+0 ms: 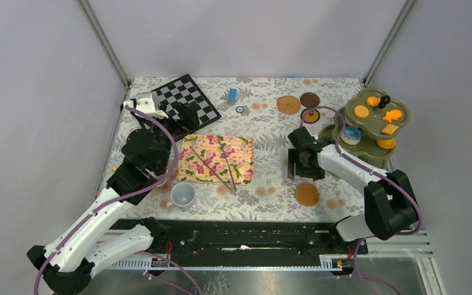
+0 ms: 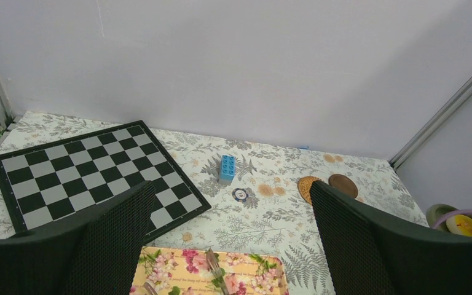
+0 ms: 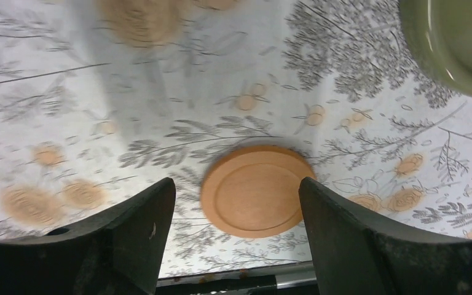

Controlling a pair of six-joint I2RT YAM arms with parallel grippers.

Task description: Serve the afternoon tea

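A round brown coaster (image 3: 255, 190) lies flat on the tablecloth, near the front edge (image 1: 306, 194). My right gripper (image 3: 236, 184) hovers over it, open, its fingers to either side and touching nothing; the top view shows it (image 1: 300, 165) just behind the coaster. More coasters (image 1: 288, 104) (image 1: 310, 99) lie at the back. A pale mug (image 1: 183, 195) stands in front of the floral mat. Orange pastries (image 1: 361, 111) sit on the green tiered stand (image 1: 401, 121). My left gripper (image 1: 186, 117) is open and empty high above the chessboard.
The floral mat (image 1: 217, 158) carries metal tongs (image 1: 215, 165). A chessboard (image 2: 92, 172) lies at the back left, with a blue brick (image 2: 227, 168) and a poker chip (image 2: 240, 195) beside it. The stand's green rim (image 3: 461, 49) is close to my right gripper.
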